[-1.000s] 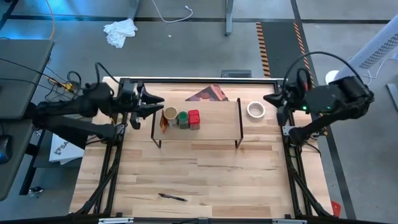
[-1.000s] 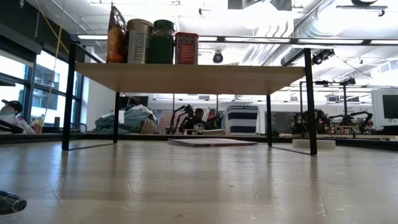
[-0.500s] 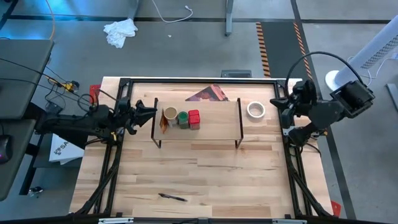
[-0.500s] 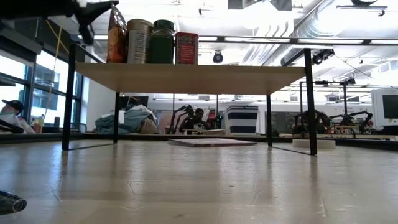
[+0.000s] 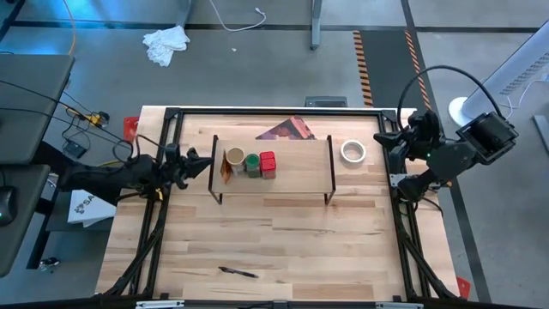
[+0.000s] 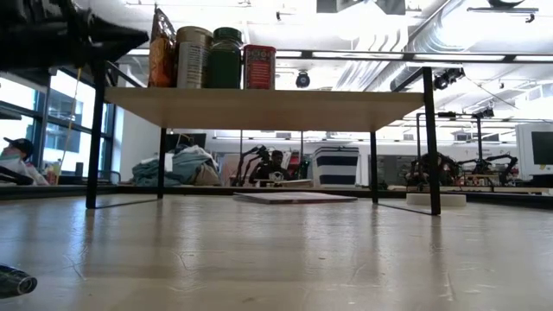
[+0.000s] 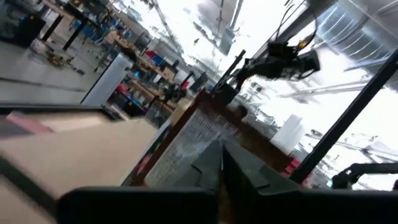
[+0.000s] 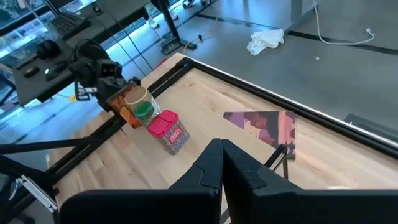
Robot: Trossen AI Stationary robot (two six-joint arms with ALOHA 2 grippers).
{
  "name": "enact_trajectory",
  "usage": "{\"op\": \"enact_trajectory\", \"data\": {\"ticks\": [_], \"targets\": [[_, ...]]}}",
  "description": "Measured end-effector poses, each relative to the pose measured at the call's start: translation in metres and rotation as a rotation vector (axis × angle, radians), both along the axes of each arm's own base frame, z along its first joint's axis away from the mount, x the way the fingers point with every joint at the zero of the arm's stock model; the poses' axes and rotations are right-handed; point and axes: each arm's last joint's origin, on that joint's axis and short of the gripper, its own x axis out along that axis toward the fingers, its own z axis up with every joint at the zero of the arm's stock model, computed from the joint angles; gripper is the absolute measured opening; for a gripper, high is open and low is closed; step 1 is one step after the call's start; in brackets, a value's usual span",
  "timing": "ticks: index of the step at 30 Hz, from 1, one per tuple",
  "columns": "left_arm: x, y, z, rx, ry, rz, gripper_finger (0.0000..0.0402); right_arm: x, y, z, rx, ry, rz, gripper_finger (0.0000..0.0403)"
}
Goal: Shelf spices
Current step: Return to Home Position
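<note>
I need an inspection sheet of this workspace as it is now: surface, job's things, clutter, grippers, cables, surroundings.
Surface: black-framed wooden tabletop, no spill seen.
Job's things: flat orange packet, round tan-topped jar, round green-lidded jar and red boxy tin in a row on the low wood-topped shelf, at its left end.
Clutter: white tape roll, dark reddish printed card, black pen.
Grippers: left gripper beside the shelf, fingers shut; right gripper near the tape roll, fingers shut.
Cables: black cable arching over the right arm; white cable on the floor.
Surroundings: white rag on the floor.
</note>
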Motion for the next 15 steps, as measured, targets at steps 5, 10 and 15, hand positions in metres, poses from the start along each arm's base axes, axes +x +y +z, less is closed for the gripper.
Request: {"op": "enact_trajectory", "data": {"ticks": [5, 10, 15], "targets": [[0.001, 0.000, -0.007, 0.003, 0.066, 0.000, 0.0003, 0.000, 0.000, 0.000, 0.007, -0.002, -0.007, 0.0000], [0.002, -0.001, -0.013, 0.018, 0.128, -0.026, 0.0001, 0.000, 0.000, 0.000, 0.007, -0.001, -0.007, 0.0000], [0.003, -0.003, -0.017, 0.031, 0.168, -0.090, 0.0001, 0.000, 0.000, 0.000, 0.003, 0.002, -0.004, 0.0000]]}}
